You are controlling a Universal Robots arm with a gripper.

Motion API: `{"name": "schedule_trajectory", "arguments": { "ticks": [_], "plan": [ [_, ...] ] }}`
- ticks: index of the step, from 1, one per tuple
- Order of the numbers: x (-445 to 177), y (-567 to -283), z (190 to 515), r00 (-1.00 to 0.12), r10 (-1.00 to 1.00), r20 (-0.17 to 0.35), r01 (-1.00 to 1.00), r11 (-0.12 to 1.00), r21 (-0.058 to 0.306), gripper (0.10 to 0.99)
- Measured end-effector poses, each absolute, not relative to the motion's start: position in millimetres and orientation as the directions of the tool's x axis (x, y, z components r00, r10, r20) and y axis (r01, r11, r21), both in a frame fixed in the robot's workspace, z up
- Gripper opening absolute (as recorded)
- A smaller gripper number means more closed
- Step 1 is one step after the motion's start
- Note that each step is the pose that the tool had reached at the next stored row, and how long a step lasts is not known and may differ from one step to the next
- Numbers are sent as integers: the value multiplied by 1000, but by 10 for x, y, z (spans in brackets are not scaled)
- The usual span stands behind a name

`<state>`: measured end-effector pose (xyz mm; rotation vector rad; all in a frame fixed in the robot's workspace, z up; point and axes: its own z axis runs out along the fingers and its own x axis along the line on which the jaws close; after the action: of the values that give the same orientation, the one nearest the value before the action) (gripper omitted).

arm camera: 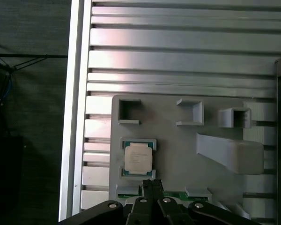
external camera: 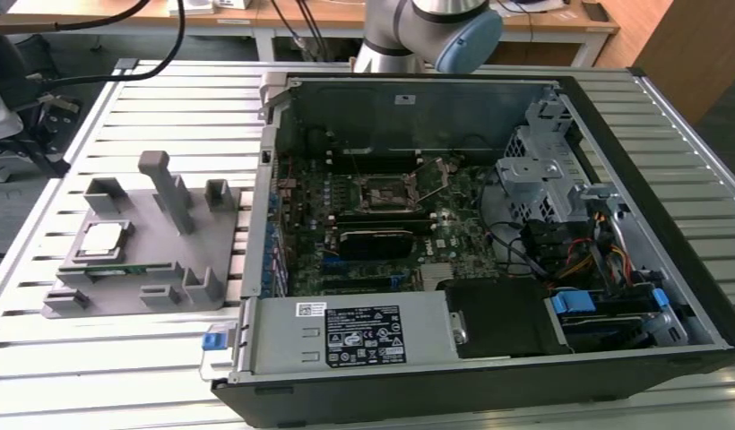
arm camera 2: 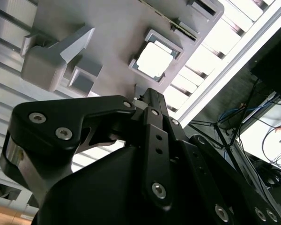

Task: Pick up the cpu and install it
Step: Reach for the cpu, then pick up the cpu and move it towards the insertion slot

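Closest to the lens in both wrist views is the black gripper (arm camera: 150, 183), its linkages and screw heads large in the foreground and its two fingers pressed together at the tips, holding nothing. It points down at a grey moulded plate (arm camera: 178, 154) and hangs high above the plate's cpu end, where a green memory stick (arm camera: 175, 193) lies in a slot, still well above the cpu (arm camera: 138, 158) and not touching it. On the exterior view's left, the plate sits on a slatted aluminium table (external camera: 105, 367), and the cpu rests flat in a square, low-walled pocket of the plate, silvery metal top facing up with a thin green rim around it. The chip is square, so it has no long axis; its edges run parallel to the pocket walls. Faint print marks its top, but I cannot make it out. Further toward the exterior view's right stands an open computer case (external camera: 690, 269), lying on its side with the motherboard exposed and an unfilled square socket (external camera: 389, 190) near the middle. Along the case's near edge, the grey power supply (external camera: 343, 354) carries a black label (external camera: 365, 339) with white print and a small white sticker (external camera: 310, 309). Behind the case, the arm (external camera: 428, 27) shows a grey tube and a pale blue joint cap.
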<state>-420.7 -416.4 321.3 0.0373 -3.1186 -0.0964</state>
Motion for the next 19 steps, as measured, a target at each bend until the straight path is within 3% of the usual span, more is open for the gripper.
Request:
{"name": "schedule_trajectory", "arguments": {
  "ticks": [19],
  "plan": [
    [-4218,-4169,3088,-999,-27,23,-25,998,62,106]
  ]
}}
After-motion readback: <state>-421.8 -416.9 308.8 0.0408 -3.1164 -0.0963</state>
